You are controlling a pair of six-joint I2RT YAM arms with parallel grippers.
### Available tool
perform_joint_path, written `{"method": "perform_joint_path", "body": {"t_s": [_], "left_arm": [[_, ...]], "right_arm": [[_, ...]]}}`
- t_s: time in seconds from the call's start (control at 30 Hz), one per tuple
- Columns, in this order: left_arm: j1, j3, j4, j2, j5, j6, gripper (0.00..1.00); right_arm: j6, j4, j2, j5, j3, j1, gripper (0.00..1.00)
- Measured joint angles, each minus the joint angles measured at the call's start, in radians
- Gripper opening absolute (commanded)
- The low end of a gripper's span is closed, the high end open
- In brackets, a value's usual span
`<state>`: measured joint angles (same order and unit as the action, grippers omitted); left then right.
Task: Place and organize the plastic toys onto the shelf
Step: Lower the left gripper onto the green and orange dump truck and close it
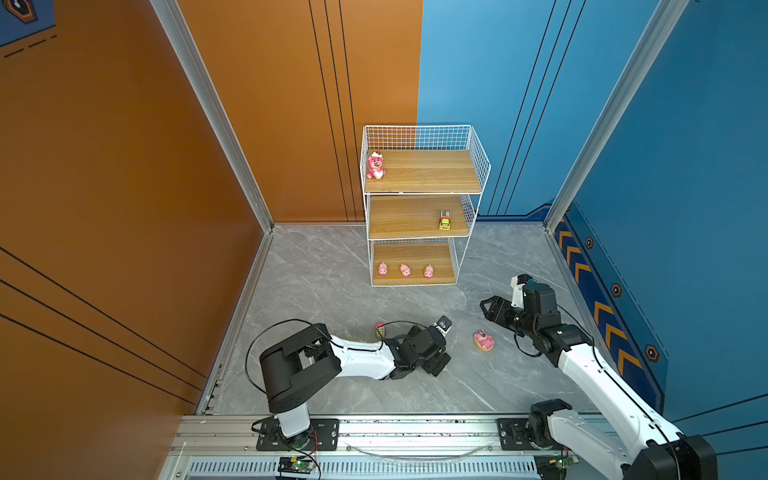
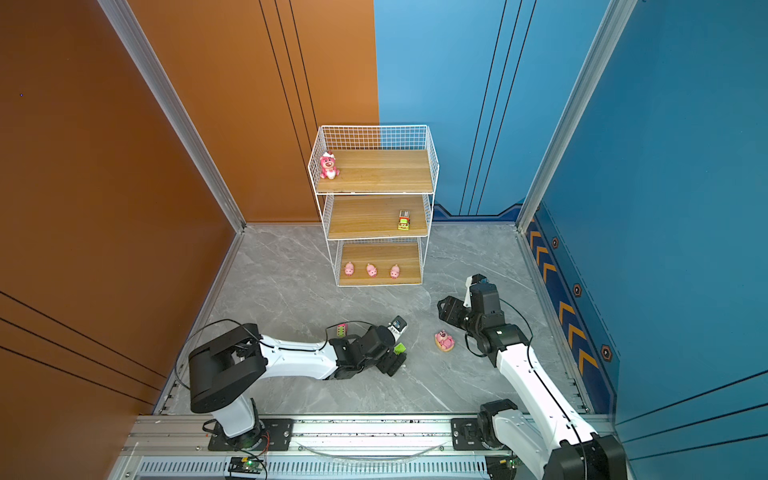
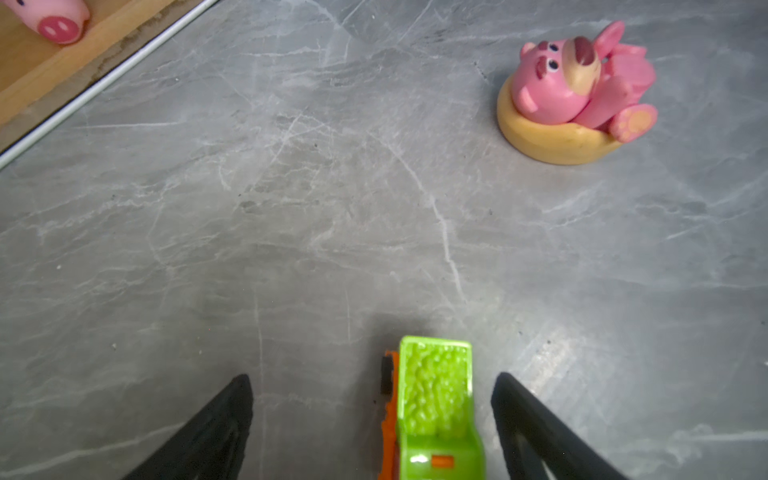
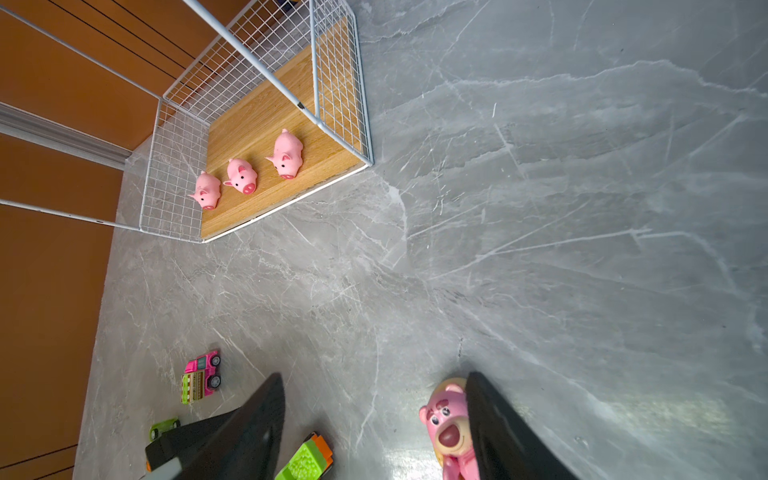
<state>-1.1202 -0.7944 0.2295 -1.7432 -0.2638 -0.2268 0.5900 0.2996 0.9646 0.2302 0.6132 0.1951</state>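
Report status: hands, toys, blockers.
Left hand open, straddling green truck, not gripped. Right hand open, empty, near bear on floor. Pink truck also on floor. Nothing seen blocking shelf.

A white wire shelf with three wooden boards [image 1: 478,153] stood on the grey marbled floor [image 1: 324,282]. Its top board held a pink bear in a white cap [image 1: 375,165], the middle a yellow-green toy truck [image 1: 445,220], and the bottom three pale pink pigs [image 1: 405,270] in a row. On the floor lay a pink bear in a tan round base [image 1: 484,340], a pink-and-green toy van [image 1: 380,329] and a lime-green plastic truck [image 3: 436,407].
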Motion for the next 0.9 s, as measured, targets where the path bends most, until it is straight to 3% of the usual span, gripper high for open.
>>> {"method": "perform_joint_path", "body": {"t_s": [0.27, 0.47, 0.7, 0.9], "left_arm": [[-0.041, 0.129, 0.263, -0.01, -0.064, 0.006, 0.88], [-0.058, 0.182, 0.518, -0.104, -0.079, 0.034, 0.87], [-0.04, 0.223, 0.729, -0.18, -0.068, 0.066, 0.7], [-0.024, 0.245, 0.81, -0.203, -0.05, 0.074, 0.62]], "right_arm": [[-0.014, -0.043, -0.066, 0.006, -0.085, 0.0, 0.7], [-0.018, -0.055, -0.142, 0.01, -0.129, 0.0, 0.7], [-0.022, -0.085, -0.184, 0.02, -0.151, 0.0, 0.7], [-0.026, -0.093, -0.205, 0.02, -0.157, 0.001, 0.7]]}}
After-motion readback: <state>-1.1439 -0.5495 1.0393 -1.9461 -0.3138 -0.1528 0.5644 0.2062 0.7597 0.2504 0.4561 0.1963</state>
